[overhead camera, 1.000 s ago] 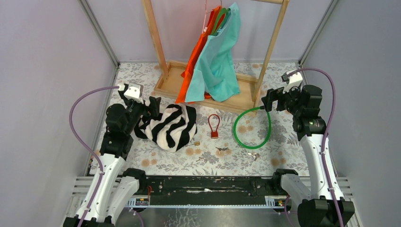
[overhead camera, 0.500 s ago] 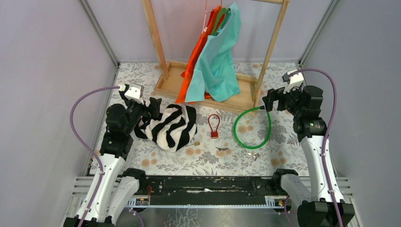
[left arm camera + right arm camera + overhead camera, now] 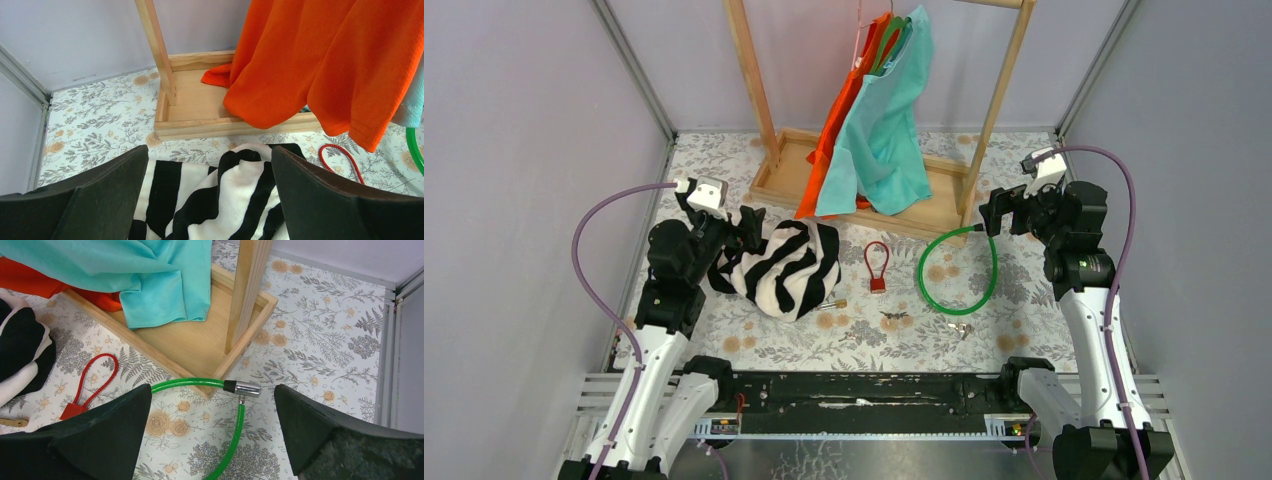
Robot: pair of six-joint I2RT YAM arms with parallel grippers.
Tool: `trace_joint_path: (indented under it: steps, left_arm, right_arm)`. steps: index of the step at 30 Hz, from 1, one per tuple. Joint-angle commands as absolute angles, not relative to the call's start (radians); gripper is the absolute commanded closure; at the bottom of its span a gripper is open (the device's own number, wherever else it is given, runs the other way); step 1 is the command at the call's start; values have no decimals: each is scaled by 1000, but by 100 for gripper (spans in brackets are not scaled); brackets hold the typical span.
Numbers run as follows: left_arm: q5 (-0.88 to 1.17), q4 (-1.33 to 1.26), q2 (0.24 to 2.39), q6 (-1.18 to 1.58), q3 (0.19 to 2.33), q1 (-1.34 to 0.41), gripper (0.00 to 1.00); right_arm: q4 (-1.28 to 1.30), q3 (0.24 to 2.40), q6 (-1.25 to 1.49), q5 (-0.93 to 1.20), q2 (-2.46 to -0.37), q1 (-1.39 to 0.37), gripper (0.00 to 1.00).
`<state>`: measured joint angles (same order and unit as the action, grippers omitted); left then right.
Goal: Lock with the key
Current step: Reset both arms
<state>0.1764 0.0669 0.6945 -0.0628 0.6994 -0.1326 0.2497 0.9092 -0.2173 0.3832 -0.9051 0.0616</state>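
A green cable lock lies in a loop on the flowered table, its silver barrel against the corner of the wooden rack base. A small key bunch lies at the loop's near side. A red cable padlock lies left of the loop, with a dark key nearer the arms. My right gripper hovers open above the green lock's barrel end, holding nothing. Over a zebra-striped cloth my left gripper hangs open and empty.
A wooden clothes rack holds an orange garment and a teal garment that drape onto its base. A brass-tipped item lies by the zebra cloth. Grey walls close in both sides.
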Motion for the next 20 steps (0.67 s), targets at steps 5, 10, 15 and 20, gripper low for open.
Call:
trace_joint_path:
  steps: [5, 10, 15, 20]
  left_arm:
    - [195, 51, 696, -83, 689, -125, 0]
    - [204, 50, 701, -82, 689, -124, 0]
    - [211, 48, 695, -84, 686, -125, 0]
    - [208, 54, 686, -82, 690, -119, 0]
  right_arm:
    - [203, 910, -232, 377, -901, 64, 1]
    - [207, 912, -233, 373, -900, 64, 1]
    - [206, 913, -230, 376, -893, 64, 1]
    - [214, 924, -222, 390, -885, 64, 1]
